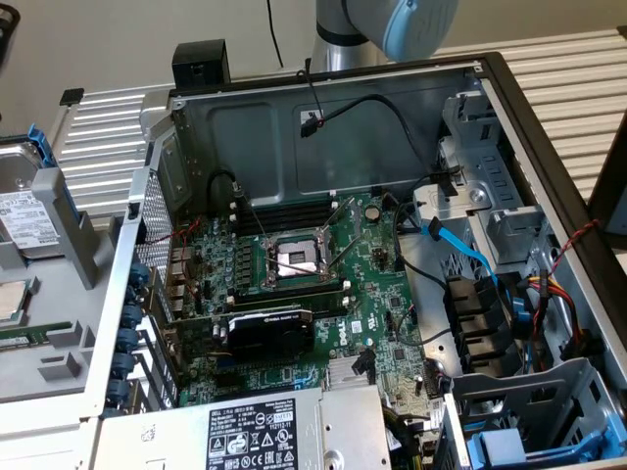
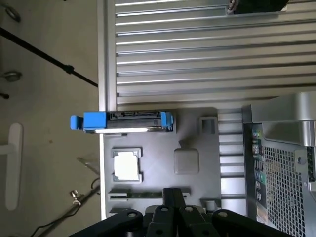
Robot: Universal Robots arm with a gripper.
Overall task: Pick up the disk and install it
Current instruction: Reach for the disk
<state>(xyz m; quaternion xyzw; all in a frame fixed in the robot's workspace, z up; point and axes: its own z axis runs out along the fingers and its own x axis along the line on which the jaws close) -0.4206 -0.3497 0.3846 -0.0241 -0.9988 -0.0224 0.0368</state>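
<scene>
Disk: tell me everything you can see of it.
The disk is a flat silver drive with a white printed label, in a bright blue plastic carrier. It stands on edge in a slot of the grey tray, beside the square processor chip. Only the tray seems to touch it; the shut claw is apart from it.

Exterior camera looks steeply into the case [image 1: 294, 137]; wrist camera faces down, sharing the tray [image 1: 59, 348] [image 2: 197, 143].

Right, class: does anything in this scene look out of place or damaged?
Nothing spilled or broken. The board's processor socket stands open, seemingly empty, while the chip lies in the tray near the disk.
</scene>
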